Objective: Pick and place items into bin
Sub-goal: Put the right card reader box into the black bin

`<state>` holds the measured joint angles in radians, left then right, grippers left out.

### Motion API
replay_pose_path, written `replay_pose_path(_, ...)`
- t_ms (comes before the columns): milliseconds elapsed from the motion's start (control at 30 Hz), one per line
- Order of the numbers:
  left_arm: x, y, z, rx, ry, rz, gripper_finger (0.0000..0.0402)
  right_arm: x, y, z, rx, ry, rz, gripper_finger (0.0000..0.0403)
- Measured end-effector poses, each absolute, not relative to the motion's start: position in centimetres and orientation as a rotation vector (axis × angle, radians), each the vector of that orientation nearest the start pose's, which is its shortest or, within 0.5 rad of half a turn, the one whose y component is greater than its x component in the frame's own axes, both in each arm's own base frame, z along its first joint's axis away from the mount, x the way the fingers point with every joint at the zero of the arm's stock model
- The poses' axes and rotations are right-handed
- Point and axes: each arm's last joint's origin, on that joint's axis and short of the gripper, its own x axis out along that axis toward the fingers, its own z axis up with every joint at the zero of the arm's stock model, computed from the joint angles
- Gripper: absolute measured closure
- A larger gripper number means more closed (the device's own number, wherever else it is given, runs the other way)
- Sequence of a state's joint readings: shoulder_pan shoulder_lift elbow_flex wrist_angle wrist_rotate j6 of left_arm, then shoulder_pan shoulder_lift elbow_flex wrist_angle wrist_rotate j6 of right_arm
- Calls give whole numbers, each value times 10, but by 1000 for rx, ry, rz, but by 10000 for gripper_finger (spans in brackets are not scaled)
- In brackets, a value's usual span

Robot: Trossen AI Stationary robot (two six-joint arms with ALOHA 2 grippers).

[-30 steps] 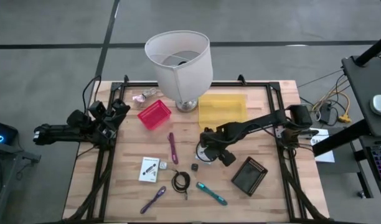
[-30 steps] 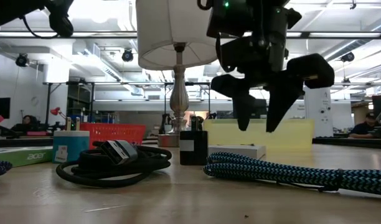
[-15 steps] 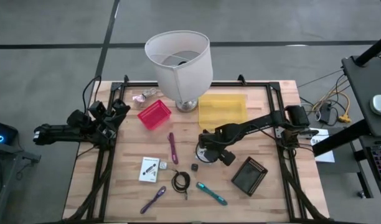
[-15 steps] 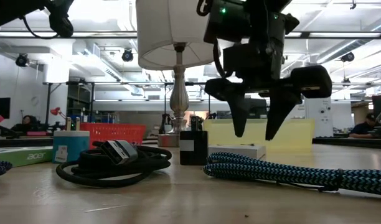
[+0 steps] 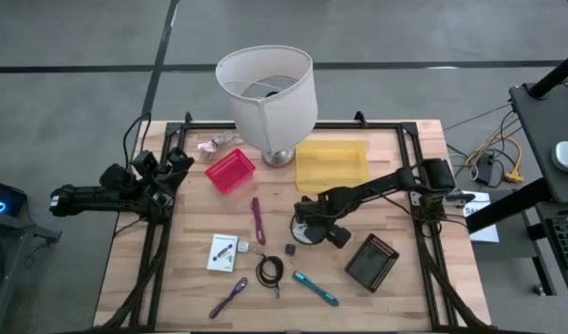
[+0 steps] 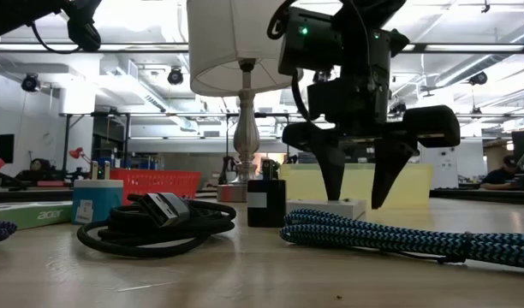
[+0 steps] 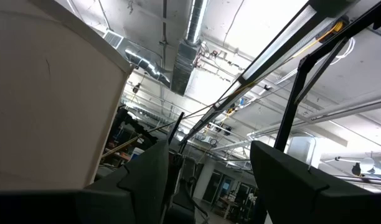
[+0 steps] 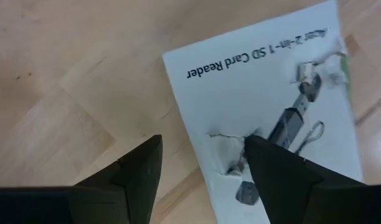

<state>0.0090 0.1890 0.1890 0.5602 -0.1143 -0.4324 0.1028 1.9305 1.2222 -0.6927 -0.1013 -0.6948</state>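
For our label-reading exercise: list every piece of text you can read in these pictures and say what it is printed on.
"2-in-1 SD Card Reader": flat white card packet lying on the wooden table, under the open right pincer.
"acer": flat green box, at the low view's edge.
Small white boxed item's print: too small to read.

Two dark, near-black jointed arms — the left arm (image 5: 108,197) bundled with looping black cables, the right arm (image 5: 386,186) slimmer, with a boxy joint. The right end effector (image 6: 354,175) has two tapering matte-black fingers (image 6: 330,167) under a blocky housing — a small green light glows there.
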Motion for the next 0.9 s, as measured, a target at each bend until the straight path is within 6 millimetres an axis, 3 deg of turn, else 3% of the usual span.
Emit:
replay_pose_path(200, 87, 4, 264, -451, -578, -3, 191, 353, 39, 138, -568, 1294, 655, 191)
replay_pose_path(600, 87, 4, 264, -450, -578, -3, 191, 352, 39, 133, -630, 1281, 705, 312)
replay_pose_path(900, 87, 4, 264, -450, -577, -3, 191, 352, 39, 132, -587, 1292, 673, 342)
